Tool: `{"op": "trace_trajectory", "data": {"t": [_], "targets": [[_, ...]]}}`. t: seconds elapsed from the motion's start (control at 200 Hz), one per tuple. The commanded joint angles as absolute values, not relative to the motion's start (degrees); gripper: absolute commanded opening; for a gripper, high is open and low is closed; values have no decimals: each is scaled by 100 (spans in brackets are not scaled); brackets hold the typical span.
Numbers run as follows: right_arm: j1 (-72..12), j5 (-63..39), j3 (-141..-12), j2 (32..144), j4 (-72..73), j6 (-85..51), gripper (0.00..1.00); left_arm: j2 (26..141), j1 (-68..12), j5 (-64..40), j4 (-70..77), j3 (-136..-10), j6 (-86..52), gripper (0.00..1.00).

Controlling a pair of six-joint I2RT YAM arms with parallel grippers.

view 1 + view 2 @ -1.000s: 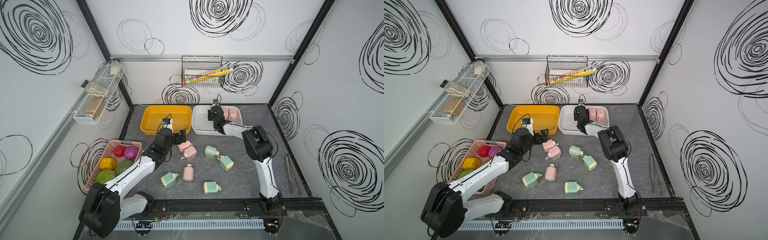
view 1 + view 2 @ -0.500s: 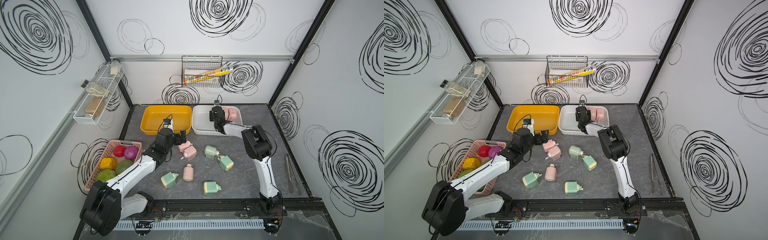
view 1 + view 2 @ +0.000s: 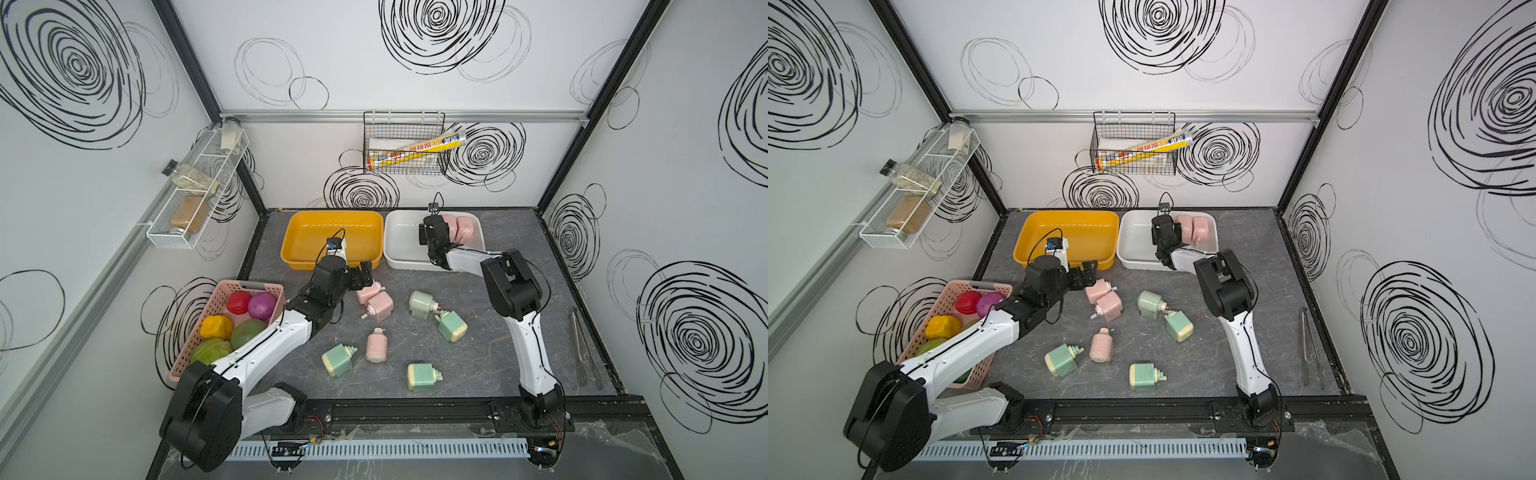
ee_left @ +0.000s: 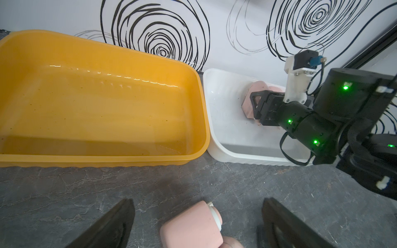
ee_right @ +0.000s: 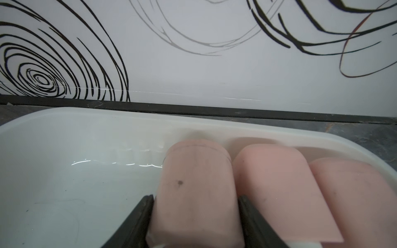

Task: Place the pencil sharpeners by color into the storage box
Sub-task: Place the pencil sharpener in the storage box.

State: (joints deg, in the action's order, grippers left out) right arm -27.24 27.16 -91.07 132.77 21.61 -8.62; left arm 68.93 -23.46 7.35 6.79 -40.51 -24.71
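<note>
Hardly anything has shifted since a second ago: both arms sit where they were. Nearest, the left gripper (image 4: 197, 203) hangs low with fingers spread wide, gripping nothing. A pastel pink boxy plastic pencil sharpener (image 4: 191, 227) lies on the grey stone-look tabletop (image 4: 64, 189) between them, touching neither, and a second pink sharpener (image 3: 381, 306) rests against it. To that hand's right and back toward the arm bases lie four mint green sharpeners with cream ends (image 3: 422, 304) and a lone pink sharpener (image 3: 377, 346). Just ahead of its fingertips stands the yellow plastic tub (image 4: 96, 160). Farther off, the right gripper (image 5: 196, 198) clamps a third pink sharpener (image 5: 194, 178) inside the white plastic tray (image 5: 64, 126), with two more pink sharpeners (image 5: 272, 176) just to its right.
</note>
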Motion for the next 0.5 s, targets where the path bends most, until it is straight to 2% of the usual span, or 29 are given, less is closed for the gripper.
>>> {"op": "trace_trajectory", "data": {"t": [0.0, 0.18, 0.495], "targets": [[-2697, 2934, -9057, 13212, 2420, -879, 63, 6945, -2326, 751, 751, -4228, -2470, 99], [-2697, 3015, -8923, 13047, 2485, -860, 71, 6955, -2322, 738, 721, -4254, -2470, 99], [-2703, 2565, -8892, 12699, 2192, -689, 77, 6970, -2322, 764, 607, -4324, -2470, 99]]}}
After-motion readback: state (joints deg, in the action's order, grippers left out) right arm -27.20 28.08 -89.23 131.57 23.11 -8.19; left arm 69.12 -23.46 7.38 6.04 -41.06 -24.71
